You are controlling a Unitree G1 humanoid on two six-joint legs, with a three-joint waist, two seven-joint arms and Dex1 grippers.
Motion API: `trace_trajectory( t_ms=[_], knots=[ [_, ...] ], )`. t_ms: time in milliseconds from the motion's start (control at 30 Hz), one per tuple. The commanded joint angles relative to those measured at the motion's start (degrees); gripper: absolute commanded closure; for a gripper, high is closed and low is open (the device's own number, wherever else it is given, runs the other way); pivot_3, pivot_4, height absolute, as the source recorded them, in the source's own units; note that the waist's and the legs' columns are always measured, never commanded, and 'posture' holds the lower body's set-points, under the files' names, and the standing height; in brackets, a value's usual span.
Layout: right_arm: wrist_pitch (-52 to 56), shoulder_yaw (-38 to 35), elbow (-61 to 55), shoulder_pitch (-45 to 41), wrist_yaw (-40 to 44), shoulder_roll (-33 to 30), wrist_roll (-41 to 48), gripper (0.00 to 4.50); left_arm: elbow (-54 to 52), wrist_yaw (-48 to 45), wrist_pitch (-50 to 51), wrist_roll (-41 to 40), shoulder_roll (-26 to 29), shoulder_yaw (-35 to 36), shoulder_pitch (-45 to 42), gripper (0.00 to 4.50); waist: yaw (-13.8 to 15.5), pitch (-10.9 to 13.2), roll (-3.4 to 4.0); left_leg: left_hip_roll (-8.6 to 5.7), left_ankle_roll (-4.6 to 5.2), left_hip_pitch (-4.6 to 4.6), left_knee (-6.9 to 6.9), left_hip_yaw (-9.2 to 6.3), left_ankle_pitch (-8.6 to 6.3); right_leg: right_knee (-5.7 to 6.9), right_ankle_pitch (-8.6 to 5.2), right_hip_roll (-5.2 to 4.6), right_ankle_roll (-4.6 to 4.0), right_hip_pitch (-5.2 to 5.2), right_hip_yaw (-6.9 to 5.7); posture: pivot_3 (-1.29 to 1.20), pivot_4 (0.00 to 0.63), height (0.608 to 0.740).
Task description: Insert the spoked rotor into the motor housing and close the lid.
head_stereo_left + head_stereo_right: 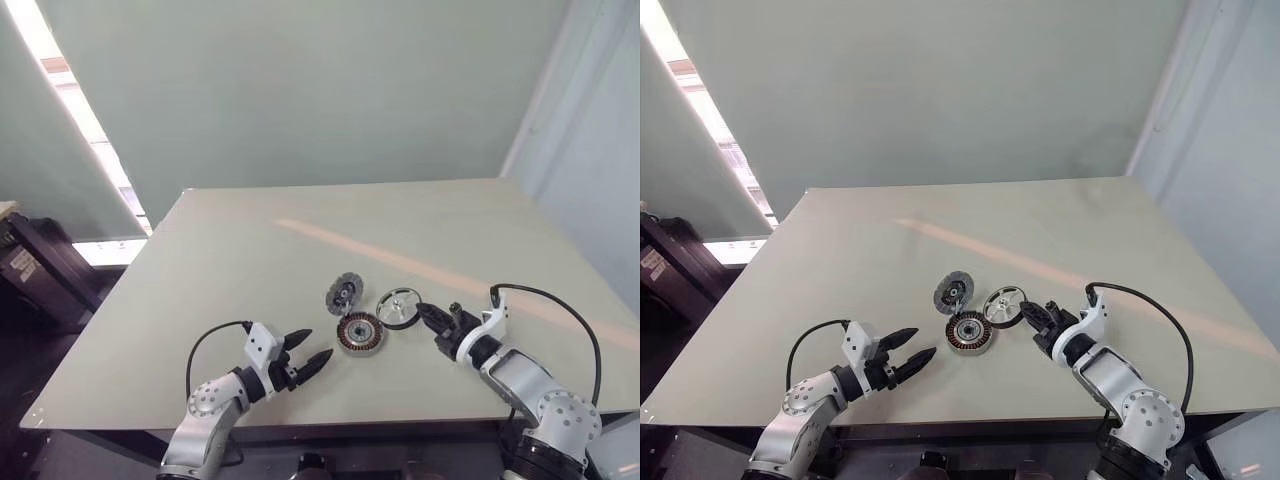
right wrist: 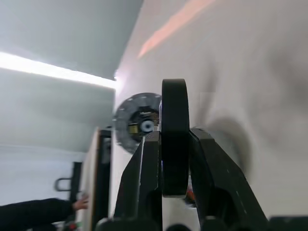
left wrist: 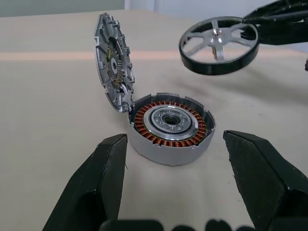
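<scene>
Spread wide, the left gripper (image 3: 175, 180) is waiting by the motor housing (image 3: 171, 127), its lid (image 3: 114, 60) standing open. Opposite, the right gripper (image 2: 169, 159) is pinching the spoked rotor (image 3: 219, 44) by its rim; it's looking stiff, light, probably slippery, so that edge hold seems sensible.

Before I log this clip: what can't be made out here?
- Spoked rotor, right wrist view: seen edge-on in the right tool, so its spokes and hub are hidden.
- Motor housing, right wrist view: hidden behind the rotor and that tool's fingers.
- Lid, head views: too small to tell its inner detail.
- Left tool, left wrist view: its base is cut off by the edge.
</scene>
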Motion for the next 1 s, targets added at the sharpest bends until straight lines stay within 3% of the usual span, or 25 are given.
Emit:
trace_trajectory(
  t_ms=[33, 567, 1000],
  knots=[
    [-2.2, 5.7, 1.1, 0.2, -1.6, 6.9, 4.8, 4.04, -1.4, 0.1, -0.8, 0.0, 0.2, 0.4, -0.6, 1.07, 0.0, 0.0, 0.01, 0.0, 0.0, 0.0, -0.01, 0.0, 0.0, 0.0, 0.0, 0.0, 0.0, -0.01, 0.0, 0.0, 0.0, 0.74],
    [-7.6, 18.4, 8.6, 1.7, -2.0, 6.4, 6.3, 4.04, -2.2, 0.3, -0.1, -0.1, 0.6, 0.5, -0.3, 1.07, 0.0, 0.0, 0.0, -0.01, 0.01, 0.0, -0.02, -0.01, 0.0, -0.02, 0.0, 0.01, 0.0, 0.0, -0.01, 0.0, 0.0, 0.74],
    [-13.3, 23.2, 13.7, 0.3, -0.1, 4.0, 5.5, 4.04, -2.7, 0.5, 0.1, -0.2, 0.7, 0.4, 0.1, 1.07, -0.2, 0.0, 0.0, -0.01, 0.02, 0.02, -0.01, 0.0, 0.0, -0.02, 0.0, 0.02, 0.0, 0.02, 0.0, 0.0, 0.0, 0.74]
  ],
)
